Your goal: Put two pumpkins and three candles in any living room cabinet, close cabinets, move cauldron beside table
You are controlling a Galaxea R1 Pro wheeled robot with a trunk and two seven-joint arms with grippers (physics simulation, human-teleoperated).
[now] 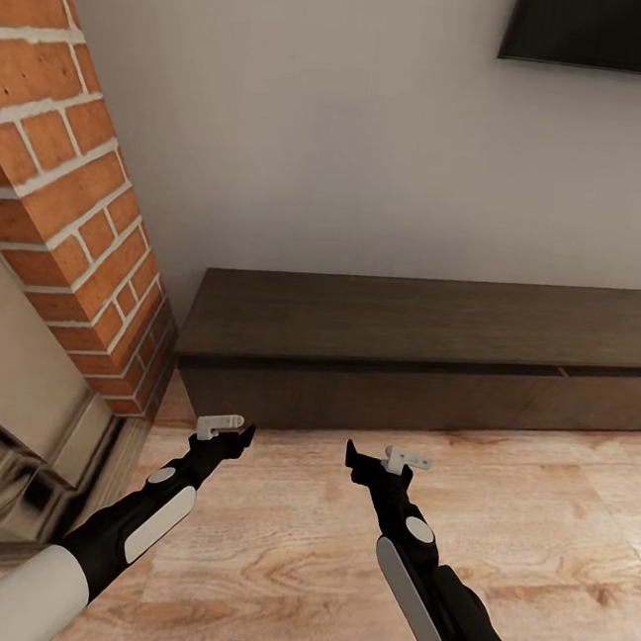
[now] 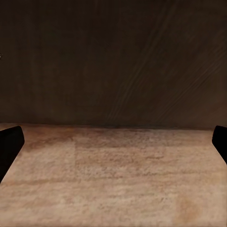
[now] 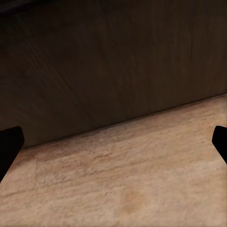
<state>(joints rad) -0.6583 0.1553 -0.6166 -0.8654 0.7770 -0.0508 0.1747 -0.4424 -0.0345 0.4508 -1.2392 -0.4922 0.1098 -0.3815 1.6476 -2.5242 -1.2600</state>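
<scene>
We are facing the cabinet [image 1: 426, 357], the long dark-brown unit standing against the grey wall [image 1: 331, 143] on the wooden floor [image 1: 534, 544], with both arms reaching low toward its flat front. Our left gripper [image 1: 231, 437] is hovering just short of the cabinet's left end, close beside the brick fireplace [image 1: 65, 202]; our right gripper [image 1: 376, 463] is hovering a little farther along the same front. Both are carrying nothing, and in each wrist view the dark fingertips [image 2: 9, 146] [image 3: 9, 144] are sitting at opposite edges of the picture, so we are reading both as spread wide. The cabinet front is filling the background of both wrist views, with bare floor below it.

We are judging the risks from here. The fronts have no handles, so a gripper trying to hook an edge may slip off the smooth wood, or push the front when it should be pulling. The left arm is working tight against the brickwork, and a wide swing could strike it. A thin seam is running along the right part of the front, which may mean that section is sitting slightly ajar; we cannot tell for certain. The mounted screen [image 1: 607, 30] above is hanging well clear of the arms.
</scene>
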